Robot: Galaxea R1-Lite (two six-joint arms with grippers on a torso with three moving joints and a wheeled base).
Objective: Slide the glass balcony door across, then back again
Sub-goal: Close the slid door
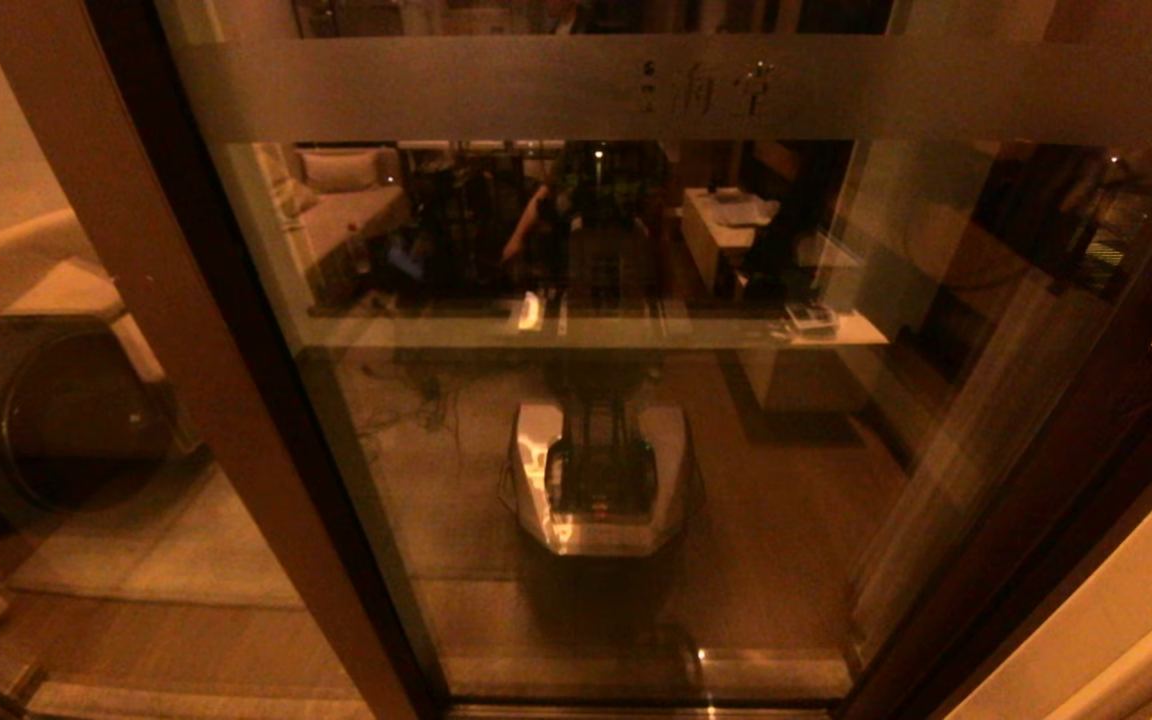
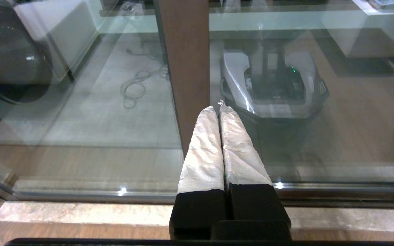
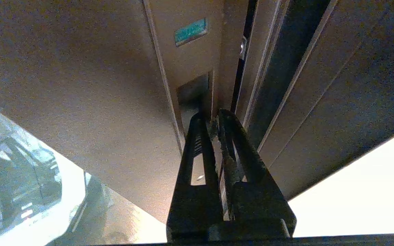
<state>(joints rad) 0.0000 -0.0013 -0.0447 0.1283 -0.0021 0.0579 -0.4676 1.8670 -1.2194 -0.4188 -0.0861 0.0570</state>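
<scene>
door: the glass balcony door fills the head view straight ahead, its frosted band with faint characters across the top and a thinner strip at mid-height; its dark brown frame runs down both sides.
left gripper: the left gripper points at the door's brown vertical frame, tips close to it, white-wrapped fingers pressed together with nothing between them.
right gripper: the right gripper sits near the recessed handle in the door's other frame edge, black fingers nearly together, empty.
reflection: robot base mirrored in the pane.
</scene>
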